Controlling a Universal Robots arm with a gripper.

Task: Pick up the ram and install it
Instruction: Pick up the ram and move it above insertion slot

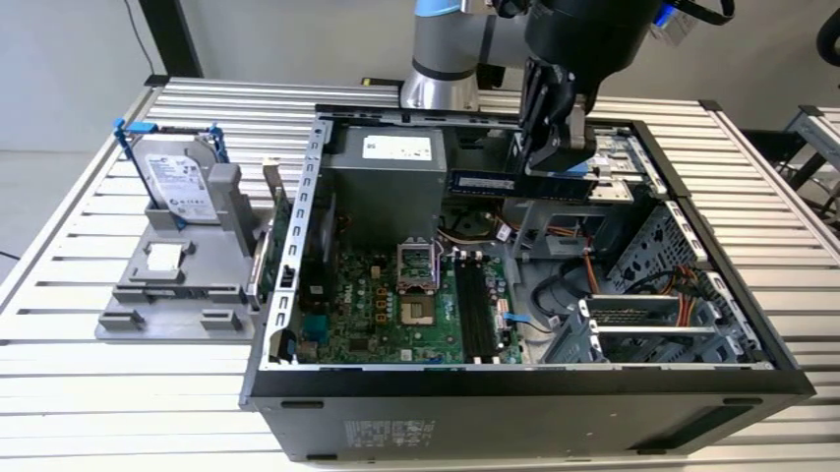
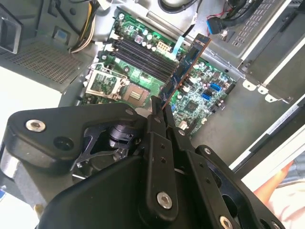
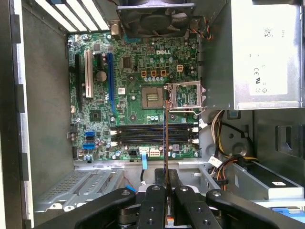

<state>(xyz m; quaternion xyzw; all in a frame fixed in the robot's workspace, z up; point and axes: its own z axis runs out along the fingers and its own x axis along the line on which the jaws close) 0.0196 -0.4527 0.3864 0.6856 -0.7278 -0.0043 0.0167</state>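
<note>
The ram (image 1: pixel 506 183) is a long thin dark stick, held level in the air over the open computer case (image 1: pixel 525 379), beside the power supply. My gripper (image 1: pixel 558 175) is shut on its end at the exterior view's right. Both wrist views show the ram edge-on (image 3: pixel 165 138) (image 2: pixel 188 59), sticking out from between the black fingers (image 3: pixel 155 200) (image 2: pixel 157 143). Below it lie the long black memory slots (image 3: pixel 152 134) (image 2: pixel 145 52) (image 1: pixel 475 305) of the green motherboard. The stick hangs well above the slots and, in the first wrist view, crosses them at a right angle.
A silver hard drive with blue rails (image 1: pixel 177 182) stands in a grey holder (image 1: pixel 171 295) on the slatted table, at the exterior view's left. Inside the case are the grey power supply (image 1: pixel 388 187), the CPU socket (image 1: pixel 413 280), cable bundles (image 1: pixel 577 236) and a drive cage (image 1: pixel 656 324).
</note>
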